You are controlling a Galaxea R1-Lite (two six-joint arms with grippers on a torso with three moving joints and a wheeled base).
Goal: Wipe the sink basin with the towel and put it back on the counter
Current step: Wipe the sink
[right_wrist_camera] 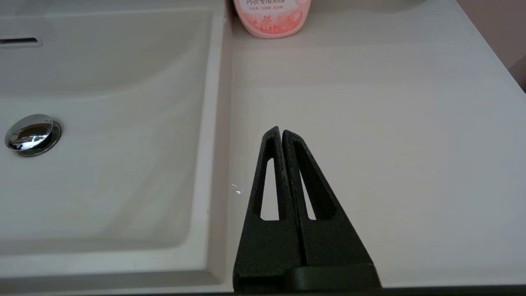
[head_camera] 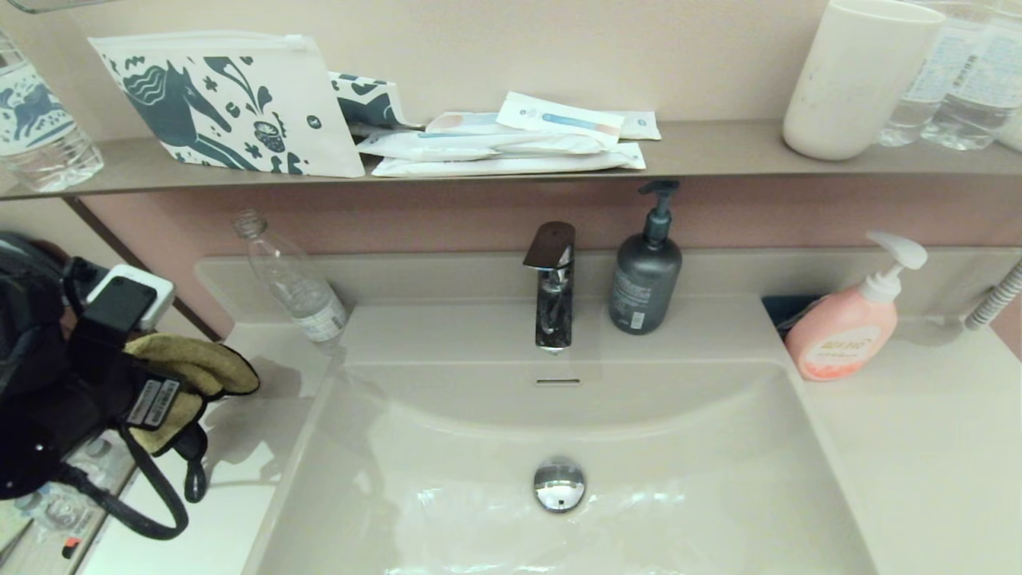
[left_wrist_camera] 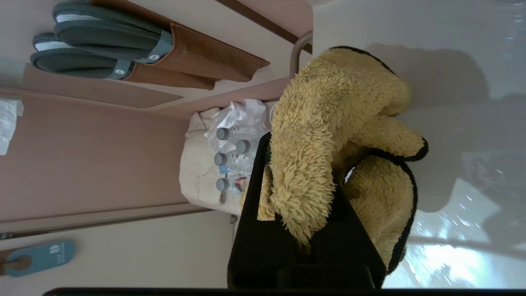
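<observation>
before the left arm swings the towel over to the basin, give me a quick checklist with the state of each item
1. Towel gripped by the left pincer: ok, it is bunched between the shut fingers, lifted above the counter left of the sink.
2. Towel's loose end and loop clear of snags: cannot tell, a flap hangs down beside the fingers.
3. Sink basin free of objects: ok, only the drain plug sits in it.
4. Path past the clear bottle at the basin's back left corner: ok, but it stands close to the left arm's side.
5. Faucet overhanging the back rim: ok, stay below and in front of it.
6. Right pincer out of the way: ok, shut above the right counter.
</observation>
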